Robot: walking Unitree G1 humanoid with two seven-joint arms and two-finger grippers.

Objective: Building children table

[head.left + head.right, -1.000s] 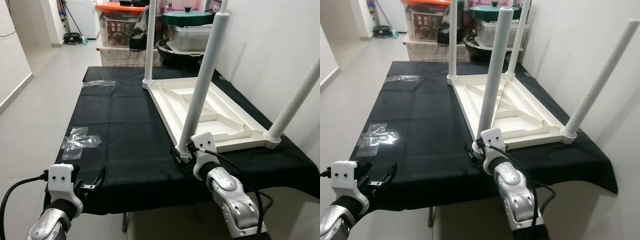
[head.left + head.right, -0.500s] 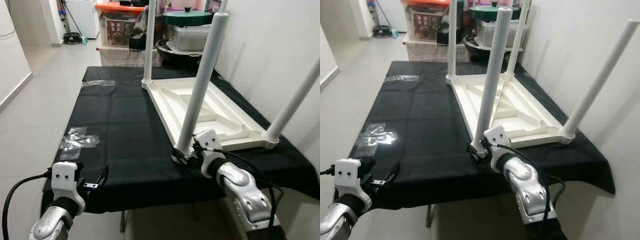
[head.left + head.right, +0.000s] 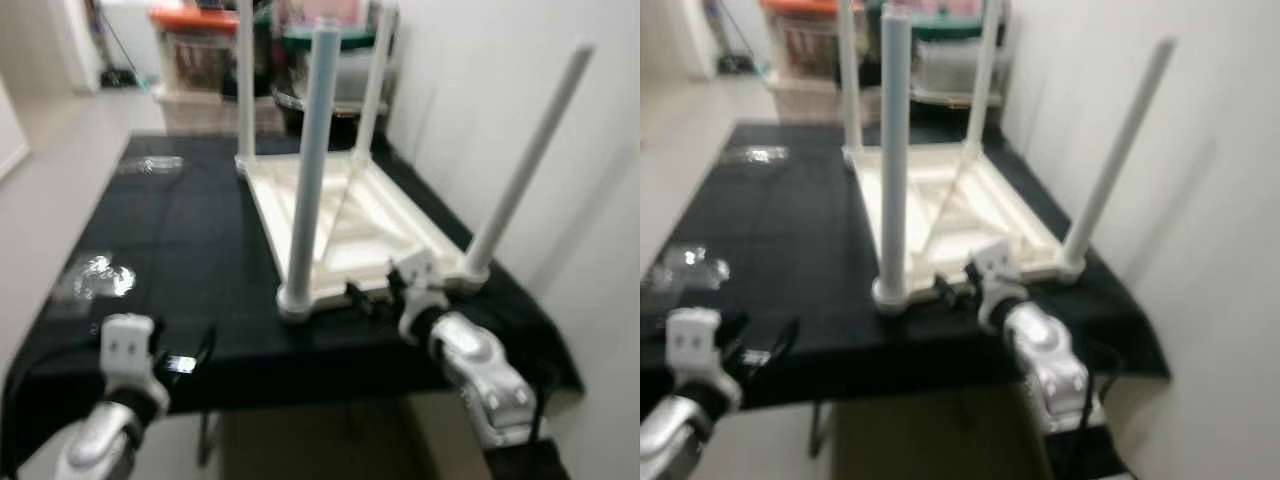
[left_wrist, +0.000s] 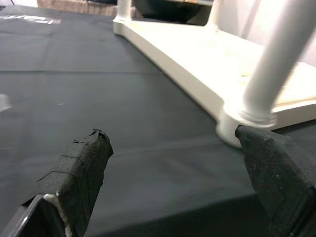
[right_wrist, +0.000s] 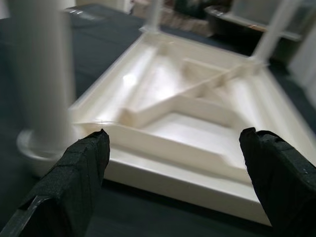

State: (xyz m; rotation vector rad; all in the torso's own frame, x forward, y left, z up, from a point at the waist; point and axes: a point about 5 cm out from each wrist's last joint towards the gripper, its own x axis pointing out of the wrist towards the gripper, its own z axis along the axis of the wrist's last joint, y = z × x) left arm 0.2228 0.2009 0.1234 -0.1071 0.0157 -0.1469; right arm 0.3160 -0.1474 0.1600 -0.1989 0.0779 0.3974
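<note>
A white children's table (image 3: 350, 215) lies upside down on the black-covered table (image 3: 170, 230), its legs pointing up. The nearest leg (image 3: 308, 170) stands at the front left corner. My right gripper (image 3: 365, 298) is open just in front of the tabletop's near edge, to the right of that leg's base. In the right wrist view the right gripper (image 5: 174, 132) spans the ribbed underside (image 5: 197, 113), with the leg (image 5: 42, 74) to one side. My left gripper (image 3: 195, 358) is open at the front edge of the cloth, holding nothing. The left gripper (image 4: 170, 133) looks toward the leg base (image 4: 237, 123).
Clear tape patches (image 3: 95, 275) stick to the cloth on the left. Storage boxes and pots (image 3: 200, 50) crowd the far end. A white wall (image 3: 600, 200) runs close along the right side. Bare floor (image 3: 50, 120) lies to the left.
The whole view has shifted and blurred, so the camera moved. My right gripper has left the nearest leg's base and now sits to its right. The left gripper has moved a little.
</note>
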